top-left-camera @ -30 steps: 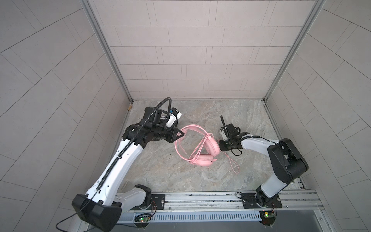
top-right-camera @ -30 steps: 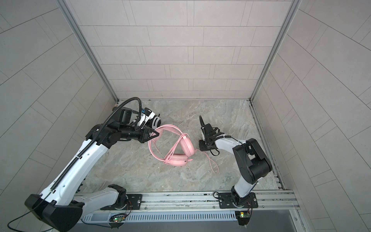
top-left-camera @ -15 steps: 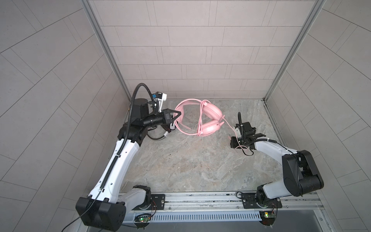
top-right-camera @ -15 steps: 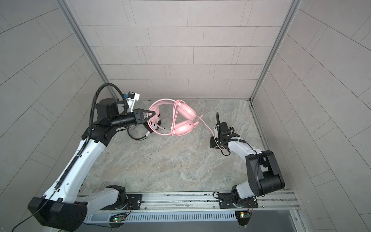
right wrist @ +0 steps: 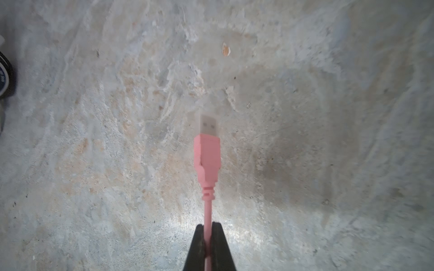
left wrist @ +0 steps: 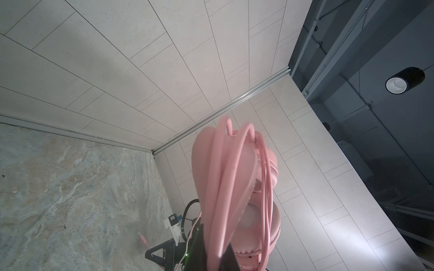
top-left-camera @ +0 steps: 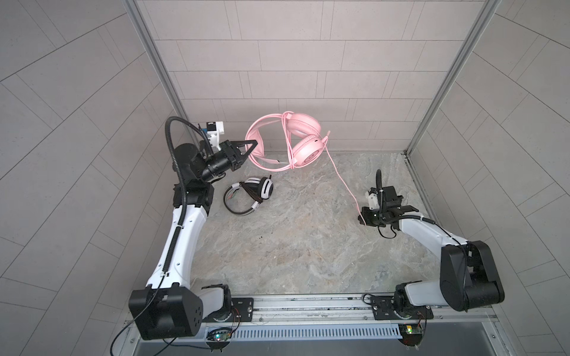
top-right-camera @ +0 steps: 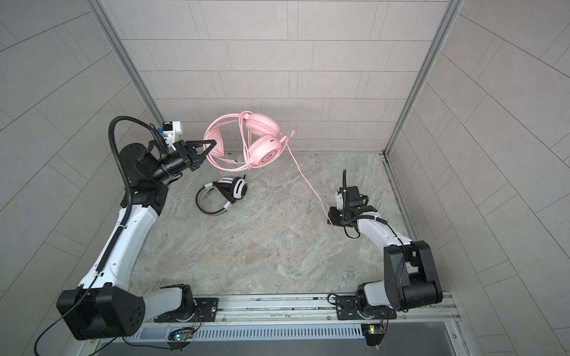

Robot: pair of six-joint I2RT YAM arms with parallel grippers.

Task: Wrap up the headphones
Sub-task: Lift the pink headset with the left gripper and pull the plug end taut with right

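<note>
The left arm [top-left-camera: 182,243] rises steeply from its base at the near rail, elbow high by the left wall, forearm levelled toward the back wall. Its left tool [top-left-camera: 251,147] is clamped on the headband of the pink headset [top-left-camera: 303,140], which hangs in the air close to the back wall [top-right-camera: 277,77], its cable looped several times around the earcups. The right arm [top-left-camera: 428,231] stays low, folded near the right wall, reaching inward over the counter [top-left-camera: 293,240]. The right tool [right wrist: 207,237] pinches the pink cable [top-left-camera: 342,182] just behind its USB plug [right wrist: 207,150]; the cable runs taut between the headset and this tool. The middle and near counter lie bare. The white-and-black headset [top-left-camera: 251,195] rests on the counter near the left arm's wrist, below the pink one, its cable bundled around it.
</note>
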